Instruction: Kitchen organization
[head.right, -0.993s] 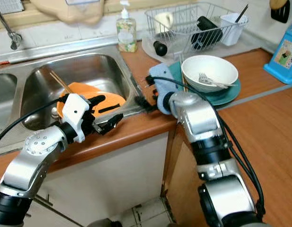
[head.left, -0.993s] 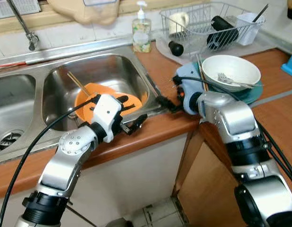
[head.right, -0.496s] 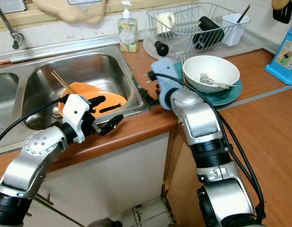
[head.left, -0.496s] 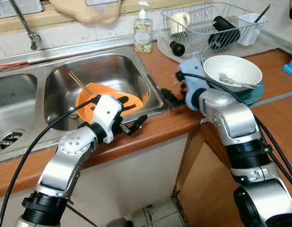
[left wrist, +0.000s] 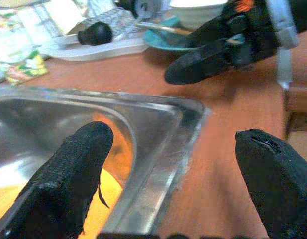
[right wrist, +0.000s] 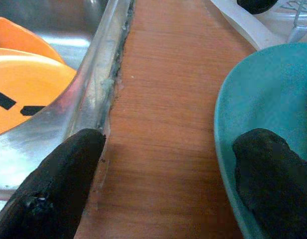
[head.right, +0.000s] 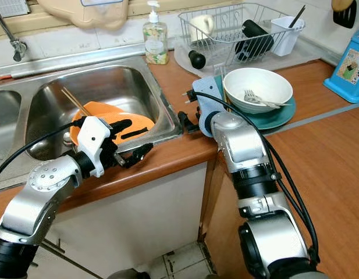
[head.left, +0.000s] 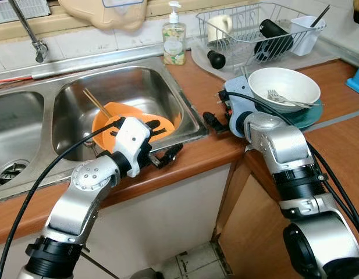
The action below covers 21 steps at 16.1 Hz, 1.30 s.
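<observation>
An orange plate [head.left: 109, 123] with chopsticks [head.left: 96, 102] lies in the right sink basin. A white bowl [head.left: 284, 86] holding a fork [head.left: 287, 99] sits on a teal plate [head.left: 312, 113] on the wooden counter. My left gripper [head.left: 167, 135] hovers open over the basin's front right corner, one finger above the orange plate [left wrist: 108, 191], the other over the counter. My right gripper [head.left: 217, 110] is open and low over the counter between the sink rim [right wrist: 93, 104] and the teal plate [right wrist: 262, 99]. One finger is at the plate's edge. Nothing is held.
A wire dish rack [head.left: 260, 29] with a mug, a black bottle and a white cup stands at the back right. A soap bottle [head.left: 174, 38] is behind the sink, the faucet [head.left: 31, 32] at back left. A blue box [head.right: 351, 64] stands at the far right.
My right gripper has turned and drawn back from the sink's corner toward the teal plate. The left gripper has stayed nearly still.
</observation>
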Motion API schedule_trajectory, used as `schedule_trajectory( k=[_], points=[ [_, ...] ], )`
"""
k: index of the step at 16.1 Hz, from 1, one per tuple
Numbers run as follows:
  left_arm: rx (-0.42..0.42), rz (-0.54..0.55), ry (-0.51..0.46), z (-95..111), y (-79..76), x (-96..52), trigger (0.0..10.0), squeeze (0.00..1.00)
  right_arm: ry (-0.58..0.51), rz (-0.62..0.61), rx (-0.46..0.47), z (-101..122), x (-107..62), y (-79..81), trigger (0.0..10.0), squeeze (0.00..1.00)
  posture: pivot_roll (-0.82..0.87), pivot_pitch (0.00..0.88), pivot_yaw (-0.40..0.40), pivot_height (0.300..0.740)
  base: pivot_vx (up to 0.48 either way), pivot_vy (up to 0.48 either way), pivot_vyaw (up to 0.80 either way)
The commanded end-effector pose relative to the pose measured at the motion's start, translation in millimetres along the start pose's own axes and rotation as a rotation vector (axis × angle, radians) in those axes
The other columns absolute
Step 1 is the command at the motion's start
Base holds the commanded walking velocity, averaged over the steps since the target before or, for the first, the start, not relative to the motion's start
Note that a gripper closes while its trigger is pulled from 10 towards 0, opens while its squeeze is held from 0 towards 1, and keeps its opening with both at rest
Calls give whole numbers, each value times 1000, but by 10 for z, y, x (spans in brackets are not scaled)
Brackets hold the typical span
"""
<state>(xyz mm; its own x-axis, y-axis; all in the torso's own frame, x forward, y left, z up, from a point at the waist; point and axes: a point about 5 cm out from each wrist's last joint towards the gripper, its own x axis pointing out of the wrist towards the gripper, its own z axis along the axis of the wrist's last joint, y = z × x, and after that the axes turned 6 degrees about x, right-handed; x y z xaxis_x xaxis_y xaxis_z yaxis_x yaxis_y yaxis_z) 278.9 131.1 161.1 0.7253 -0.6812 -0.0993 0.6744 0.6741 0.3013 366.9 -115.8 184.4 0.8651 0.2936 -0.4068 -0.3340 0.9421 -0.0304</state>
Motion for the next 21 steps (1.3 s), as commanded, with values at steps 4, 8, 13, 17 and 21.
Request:
schedule_trajectory(
  k=[4, 8, 13, 17, 21],
  points=[
    [-20, -62, 20, -8, -35, -60, 10000, 200, 47, 25, 27, -28, 14, -1, 10000, 0, -109, 0, 101, 740, 0, 0, 0],
    [-16, -76, 34, -22, -13, -101, 10000, 196, 71, 90, 45, -40, -30, 19, 10000, 0, -112, 0, 102, 740, 0, 0, 0],
    [-12, -73, 47, -30, 12, -111, 10000, 192, 83, 198, 21, -11, -152, 115, 10000, 0, -110, 0, 105, 740, 0, 0, 0],
    [-12, -63, 47, -26, 44, -126, 10000, 192, 84, 301, 6, 3, -239, 269, 10000, 0, -108, 0, 104, 740, 0, 0, 0],
    [-12, -62, 51, -28, 41, -130, 10000, 196, 100, 348, -22, -20, -283, 331, 10000, 0, -107, 0, 104, 740, 0, 0, 0]
  ],
)
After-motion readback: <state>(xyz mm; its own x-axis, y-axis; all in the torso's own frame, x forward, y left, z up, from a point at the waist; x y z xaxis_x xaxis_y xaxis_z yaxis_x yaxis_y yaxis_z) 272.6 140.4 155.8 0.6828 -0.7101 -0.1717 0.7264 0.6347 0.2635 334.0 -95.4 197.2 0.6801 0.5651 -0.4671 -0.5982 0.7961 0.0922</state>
